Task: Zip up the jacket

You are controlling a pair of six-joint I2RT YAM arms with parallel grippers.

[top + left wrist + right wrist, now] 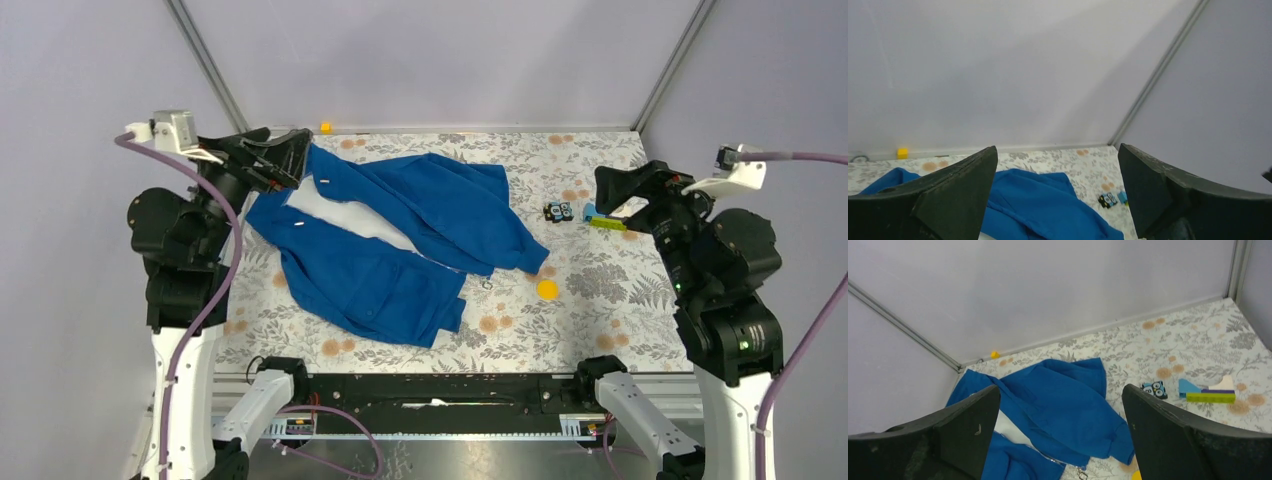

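The tabletop carries the jacket on its left half, collar toward the far left corner and hem toward the middle of the near edge. It lies unzipped: the two front panels are spread apart and white lining shows between them, so I judge the task is at its very start, with the approach not yet made.

The left gripper hangs over the collar at the far left corner, jaws spread wide and holding nothing. The right gripper hovers near the right edge, equally wide and empty.

Next, I think, the two zipper ends at the hem must be found and brought together, one arm pinning fabric. The right half offers open room, apart from some bricks, a patterned block and a yellow disc just beside the sleeve.
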